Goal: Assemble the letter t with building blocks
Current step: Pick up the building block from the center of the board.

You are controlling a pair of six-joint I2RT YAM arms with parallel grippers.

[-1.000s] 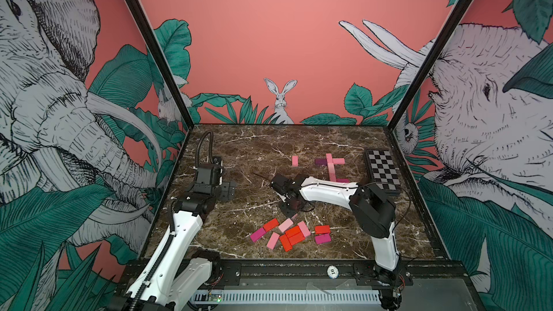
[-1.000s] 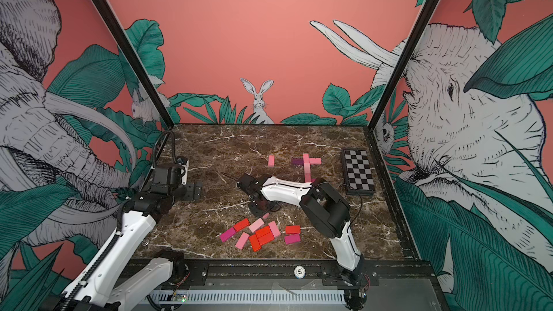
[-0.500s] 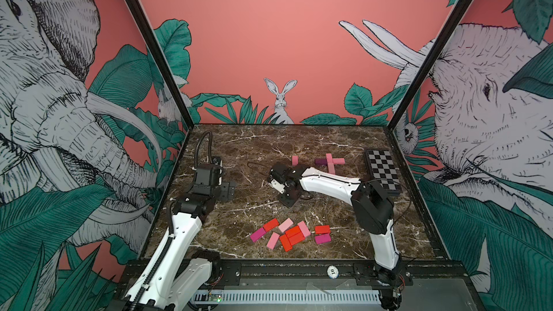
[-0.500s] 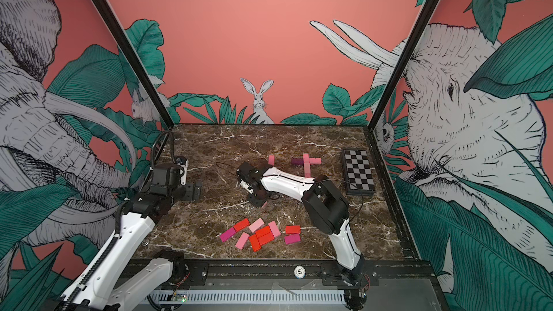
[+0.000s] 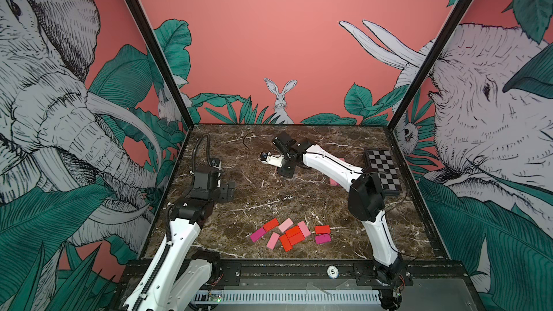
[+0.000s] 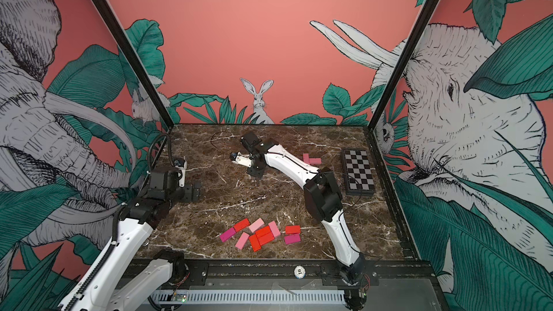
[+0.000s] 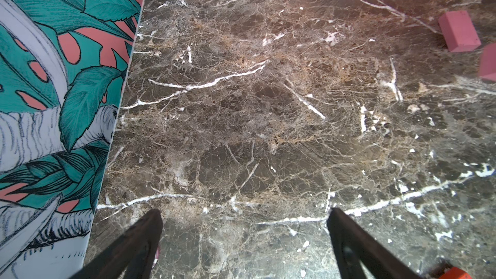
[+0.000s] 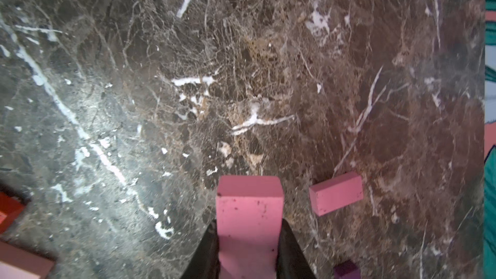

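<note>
Several loose building blocks (image 5: 291, 233) in red, pink and magenta lie clustered near the table's front, seen in both top views (image 6: 263, 234). Pink blocks (image 6: 311, 160) lie joined at the back right, partly behind the right arm. My right gripper (image 8: 249, 226) is shut on a pink block (image 8: 249, 205), held above the marble at mid-back (image 5: 285, 170). Close beside it a second pink block (image 8: 336, 197) lies flat, with a dark purple block (image 8: 346, 269) nearby. My left gripper (image 7: 244, 218) is open and empty, hovering at the table's left (image 5: 229, 191).
A black-and-white checkered board (image 5: 383, 172) lies at the right edge of the marble table (image 5: 269, 204). Printed walls close in the left, right and back sides. In the left wrist view, a pink block (image 7: 459, 32) lies well ahead and the left wall (image 7: 53, 103) is close.
My right arm has swung from just behind the front pile toward the back of the table, still shut on the pink block. The left arm has stayed in place.
</note>
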